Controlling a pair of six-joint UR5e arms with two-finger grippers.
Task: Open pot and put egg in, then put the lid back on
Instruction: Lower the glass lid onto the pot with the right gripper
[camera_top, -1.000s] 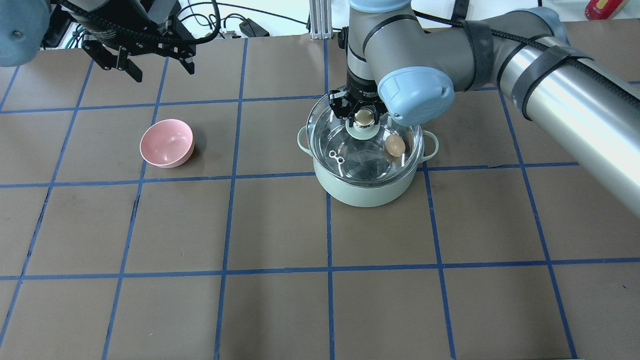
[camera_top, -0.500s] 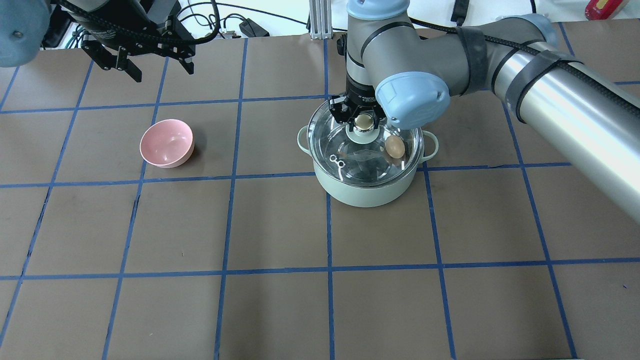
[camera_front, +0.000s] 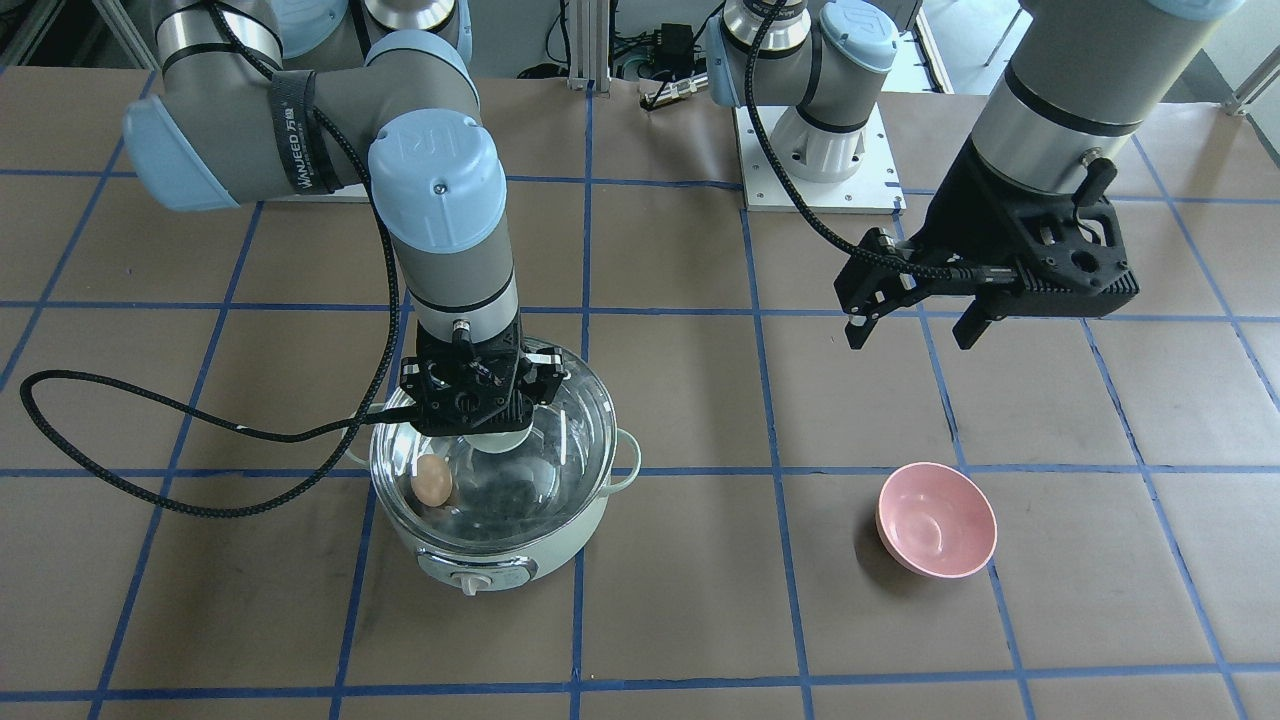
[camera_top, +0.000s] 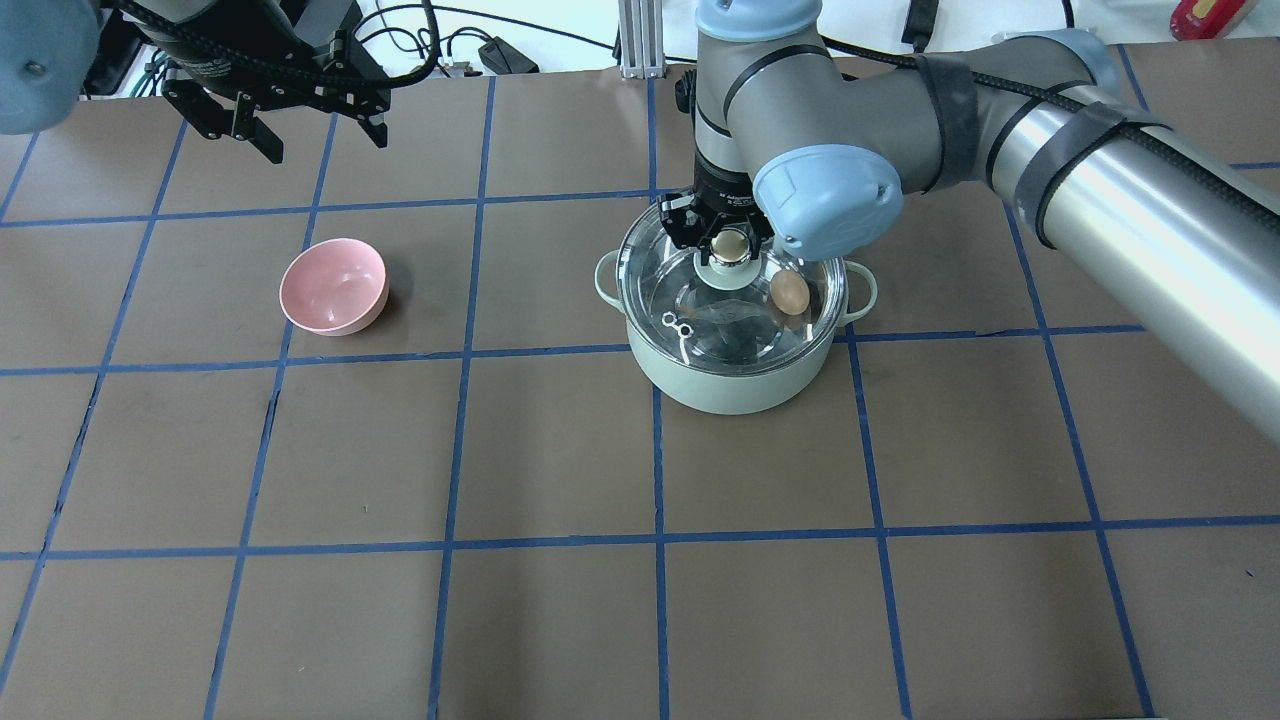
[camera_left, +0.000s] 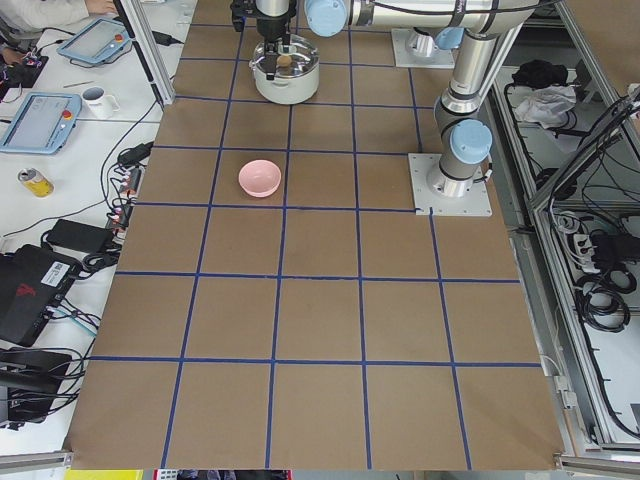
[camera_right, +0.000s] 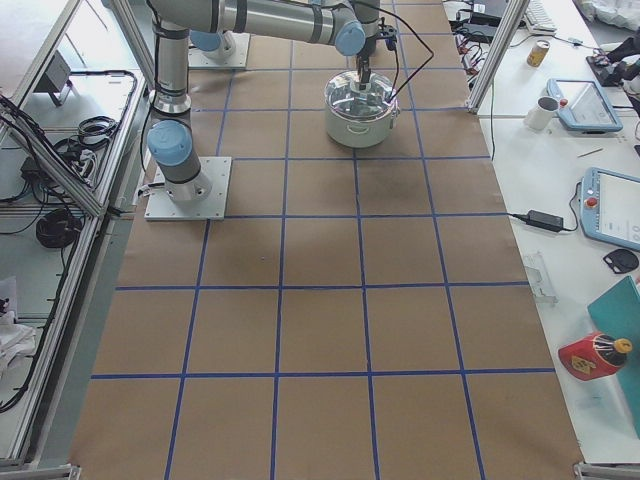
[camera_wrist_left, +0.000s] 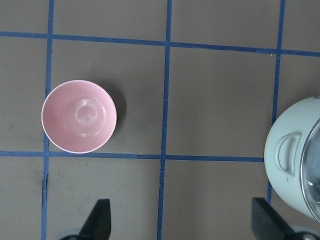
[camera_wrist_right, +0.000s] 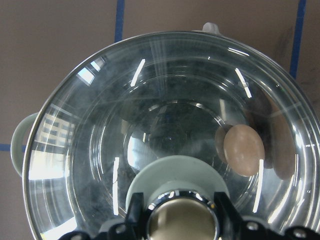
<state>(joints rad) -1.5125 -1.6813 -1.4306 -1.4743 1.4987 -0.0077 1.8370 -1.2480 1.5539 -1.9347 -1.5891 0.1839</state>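
The mint-green pot (camera_top: 735, 385) stands right of the table's middle, its dial facing the front-facing camera (camera_front: 470, 580). The clear glass lid (camera_top: 720, 320) sits on its rim. The tan egg (camera_top: 790, 293) lies inside the pot under the glass, also shown in the right wrist view (camera_wrist_right: 243, 150). My right gripper (camera_top: 730, 238) is shut on the lid's knob (camera_wrist_right: 182, 220), fingers on both sides of it. My left gripper (camera_top: 325, 140) is open and empty, hovering at the far left, well away from the pot.
An empty pink bowl (camera_top: 333, 286) sits left of the pot, below my left gripper; it also shows in the left wrist view (camera_wrist_left: 79, 116). The brown table has a blue tape grid. The right arm's cable (camera_front: 150, 500) loops over the table beside the pot.
My right gripper has come down a little with the lid, which now sits level on the pot's rim. The egg, bowl and left arm have not moved.
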